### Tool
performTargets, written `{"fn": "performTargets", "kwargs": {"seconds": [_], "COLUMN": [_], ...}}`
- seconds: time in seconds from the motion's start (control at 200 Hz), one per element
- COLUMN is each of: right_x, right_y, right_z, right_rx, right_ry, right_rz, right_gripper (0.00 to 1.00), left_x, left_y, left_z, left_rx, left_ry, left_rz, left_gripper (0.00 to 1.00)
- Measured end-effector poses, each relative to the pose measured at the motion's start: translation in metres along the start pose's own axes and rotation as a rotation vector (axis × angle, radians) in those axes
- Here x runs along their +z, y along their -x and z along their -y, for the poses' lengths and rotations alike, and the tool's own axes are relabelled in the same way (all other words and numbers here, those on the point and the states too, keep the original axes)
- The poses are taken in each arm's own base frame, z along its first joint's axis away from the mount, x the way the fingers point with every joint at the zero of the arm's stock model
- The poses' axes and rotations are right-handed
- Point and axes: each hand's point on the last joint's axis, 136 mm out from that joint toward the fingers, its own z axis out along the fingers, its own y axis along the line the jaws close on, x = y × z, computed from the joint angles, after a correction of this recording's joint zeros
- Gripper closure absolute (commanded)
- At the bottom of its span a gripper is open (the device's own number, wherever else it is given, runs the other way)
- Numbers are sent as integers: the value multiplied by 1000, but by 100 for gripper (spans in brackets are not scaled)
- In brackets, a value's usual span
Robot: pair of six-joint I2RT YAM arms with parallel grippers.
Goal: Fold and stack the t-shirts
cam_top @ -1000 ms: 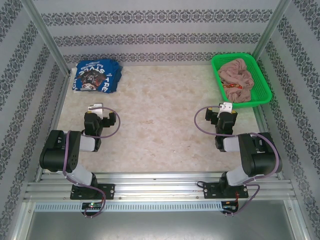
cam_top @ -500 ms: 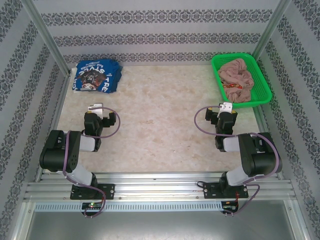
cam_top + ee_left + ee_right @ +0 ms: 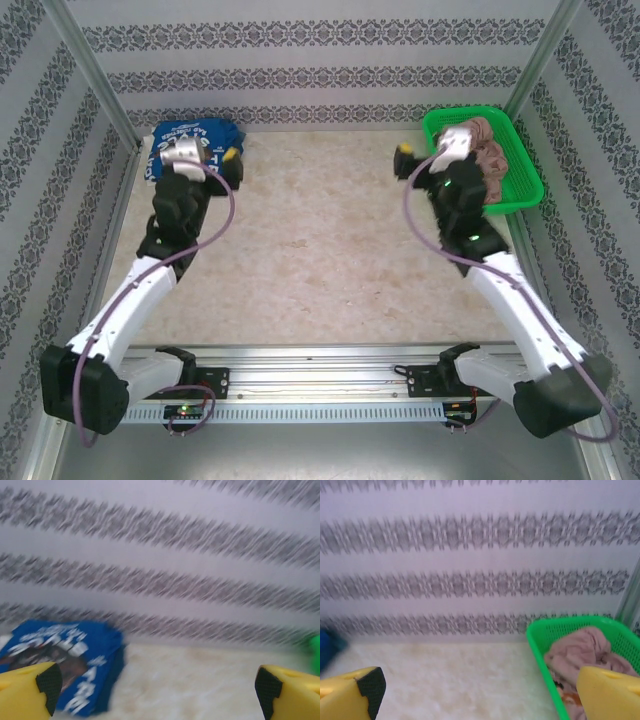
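Near the blue tee [image 3: 80, 645] hovers the left hand [image 3: 157, 687] (jaws wide).

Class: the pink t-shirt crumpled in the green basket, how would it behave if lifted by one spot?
The pink t-shirt lies bunched in soft folds, so it would probably hang limp and unfurl. It looks like thin cloth, so likely light. Trailing folds might catch on the basket wall.
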Motion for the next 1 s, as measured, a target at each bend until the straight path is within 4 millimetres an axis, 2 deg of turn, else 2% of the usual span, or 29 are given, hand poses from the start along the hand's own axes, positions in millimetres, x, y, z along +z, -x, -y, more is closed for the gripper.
{"fn": "performTargets", "kwargs": {"seconds": [0.05, 0.09, 0.14, 0.18, 0.275, 0.42, 0.505, 0.594, 0.744, 1.004], "right_x": [-7, -10, -8, -2, 23, 58, 69, 85, 101, 114], "right_y": [33, 46, 49, 43, 1, -96, -143, -173, -209, -251], "right_z": [3, 8, 17, 27, 65, 141, 178, 206, 227, 224], "right_rx": [37, 55, 69, 73, 80, 149, 190, 234, 298, 359], "right_ry": [-6, -17, -38, -68, -179, -365, -442, -478, -482, -438], "right_rz": [13, -1, -43, -92, -262, -560, -695, -788, -869, -967], "right_gripper": [2, 2, 2, 2, 2, 12, 23, 34, 36, 45], "left_x": [-2, -1, 2, 8, 25, 33, 28, 24, 16, 8], "left_y": [24, 30, 27, 15, -32, -105, -124, -130, -146, -176], "left_z": [27, 44, 61, 72, 84, 95, 98, 100, 93, 85], "left_rx": [-38, -55, -65, -63, -25, 53, 75, 86, 109, 126], "left_ry": [-55, -87, -114, -126, -114, -106, -114, -132, -126, -121], "left_rz": [0, -23, -77, -139, -312, -532, -594, -613, -647, -712], "left_gripper": [0, 0, 0, 0, 0, 0, 0, 0, 0, 0]}}
